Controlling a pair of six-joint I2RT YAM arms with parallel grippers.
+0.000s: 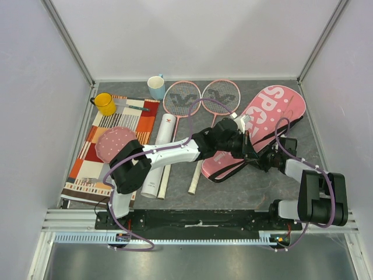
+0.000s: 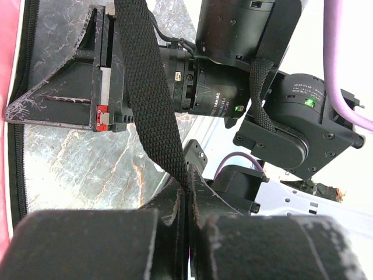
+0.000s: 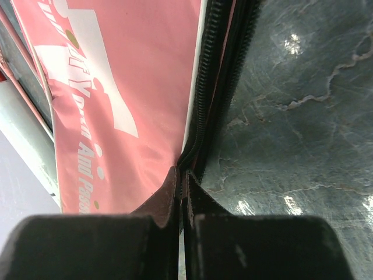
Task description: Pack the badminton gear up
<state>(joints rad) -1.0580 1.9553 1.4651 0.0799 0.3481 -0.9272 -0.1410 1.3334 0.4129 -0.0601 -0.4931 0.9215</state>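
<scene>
The pink "SPORT" racket bag (image 1: 265, 122) lies at the right of the table. My left gripper (image 1: 247, 147) reaches across to it and is shut on the bag's black woven strap (image 2: 145, 99). My right gripper (image 1: 269, 156) is shut on the bag's zipped edge (image 3: 201, 125), the pink cover (image 3: 128, 81) to its left. Two pink-framed rackets (image 1: 182, 100) (image 1: 220, 96) lie side by side at the centre with their white handles pointing near. A long white tube (image 1: 160, 157) lies left of them. No shuttlecocks show.
A striped mat (image 1: 116, 146) with a pink dotted plate (image 1: 113, 143) and cutlery lies at the left. A yellow mug (image 1: 106, 104) and a blue mug (image 1: 156, 87) stand at the back left. White walls enclose the table.
</scene>
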